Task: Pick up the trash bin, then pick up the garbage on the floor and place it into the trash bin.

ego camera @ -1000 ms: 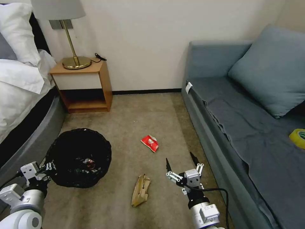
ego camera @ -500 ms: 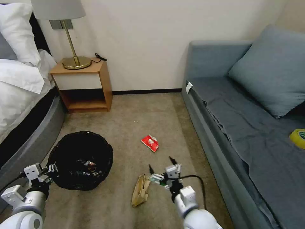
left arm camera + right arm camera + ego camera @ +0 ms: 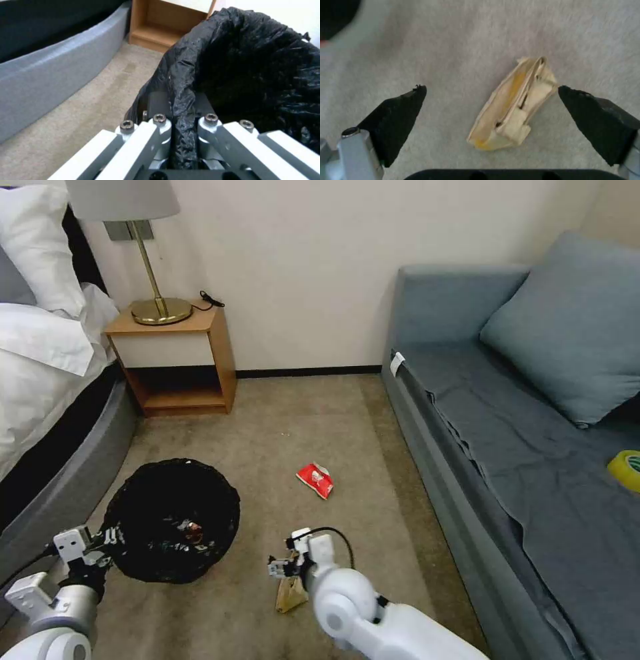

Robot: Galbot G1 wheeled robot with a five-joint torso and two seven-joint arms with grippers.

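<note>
At far left our left gripper has its jaws clenched on the folded-over black liner of the trash bin, which it holds at the rim, low over the carpet beside the bed; some litter already lies inside. To its right, the crumpled brown paper bag lies flat on the carpet, creased and folded lengthwise, a yellowish streak along its fold. Our right gripper hangs directly over it, jaws released and spread wide, one fingertip on each side of the bag, neither touching. We judge the step as the pickup of this bag; the next move calls for descending and closing across its narrow width. Farther right and beyond, the red-and-white packet waits on the floor.
</note>
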